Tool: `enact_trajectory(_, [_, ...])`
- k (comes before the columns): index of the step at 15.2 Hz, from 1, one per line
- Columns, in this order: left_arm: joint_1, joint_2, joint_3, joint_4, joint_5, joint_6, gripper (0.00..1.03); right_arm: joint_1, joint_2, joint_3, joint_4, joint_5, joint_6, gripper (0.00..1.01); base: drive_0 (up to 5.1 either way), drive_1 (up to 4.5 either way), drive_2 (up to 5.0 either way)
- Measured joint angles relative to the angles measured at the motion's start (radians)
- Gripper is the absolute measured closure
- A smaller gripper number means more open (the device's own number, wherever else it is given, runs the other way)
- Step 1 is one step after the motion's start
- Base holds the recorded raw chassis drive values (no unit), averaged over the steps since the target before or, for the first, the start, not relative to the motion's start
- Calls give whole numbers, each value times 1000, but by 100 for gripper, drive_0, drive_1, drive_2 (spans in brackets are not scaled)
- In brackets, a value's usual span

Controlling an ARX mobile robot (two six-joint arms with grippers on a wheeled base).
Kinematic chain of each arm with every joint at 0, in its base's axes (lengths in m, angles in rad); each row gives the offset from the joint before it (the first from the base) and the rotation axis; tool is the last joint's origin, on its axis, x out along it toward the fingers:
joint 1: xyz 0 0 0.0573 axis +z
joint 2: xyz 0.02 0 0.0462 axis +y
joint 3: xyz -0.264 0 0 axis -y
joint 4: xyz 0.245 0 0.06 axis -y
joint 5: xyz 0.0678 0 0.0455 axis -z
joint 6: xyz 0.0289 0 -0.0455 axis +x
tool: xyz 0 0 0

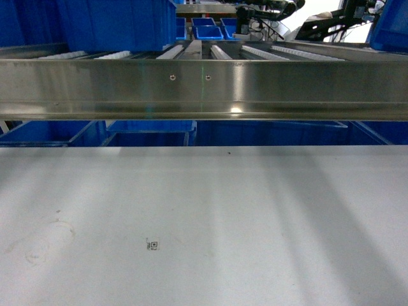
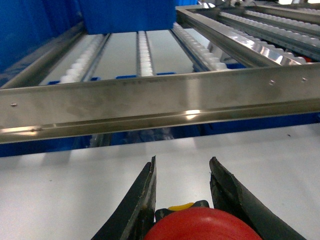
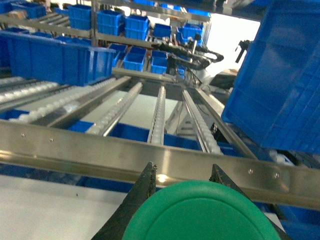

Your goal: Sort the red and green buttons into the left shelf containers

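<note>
In the left wrist view my left gripper point(image 2: 183, 162) is shut on the red button point(image 2: 202, 225), whose wide red cap fills the space low between the fingers, above the white table. Over in the right wrist view my right gripper point(image 3: 182, 167) is shut on the green button point(image 3: 200, 212), its green cap facing the camera. A large deep blue bin, one of the left shelf containers point(image 1: 118, 22), stands on the roller shelf at the back left; the same blue bin point(image 2: 125, 15) shows ahead of the left gripper. Neither gripper shows in the head view.
A steel shelf rail point(image 1: 204, 86) runs across in front of the roller lanes point(image 2: 145, 50). More blue bins point(image 1: 150, 132) sit below the shelf. A big tilted blue bin point(image 3: 280, 85) stands on the right. Small blue bins point(image 3: 135, 25) fill distant racks. The white table point(image 1: 204, 223) lies in front.
</note>
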Motion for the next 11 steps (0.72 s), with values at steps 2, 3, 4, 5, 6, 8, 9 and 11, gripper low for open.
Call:
enact_trajectory(2, [26, 12, 18, 18, -3, -8, 73, -1, 22, -65, 24, 32, -6, 75, 0, 0, 0])
enact_trajectory(3, [24, 20, 23, 24, 2, -8, 73, -1, 33, -67, 39, 36, -6, 75, 0, 0, 0])
enact_trajectory(4, [12, 31, 29, 28, 5, -8, 73, -1, 37, -65, 60, 38, -6, 75, 0, 0, 0])
enact_trajectory(5, [2, 37, 30, 24, -11, -8, 73, -1, 51, -54, 72, 45, -8, 75, 0, 0, 0])
enact_trajectory(6, [-18, 48, 31, 22, -62, -8, 73, -1, 65, -44, 80, 52, -7, 75, 0, 0, 0])
enact_trajectory(8, [-44, 93, 50, -27, -111, -31, 73, -1, 69, -35, 84, 64, -2, 75, 0, 0, 0])
enact_trajectory(9, [-41, 110, 58, -39, -113, -41, 73, 2, 68, -34, 85, 75, 0, 75, 0, 0, 0])
enact_trajectory(11, [-24, 114, 79, -37, -118, -64, 73, 16, 64, -34, 83, 92, 4, 75, 0, 0, 0])
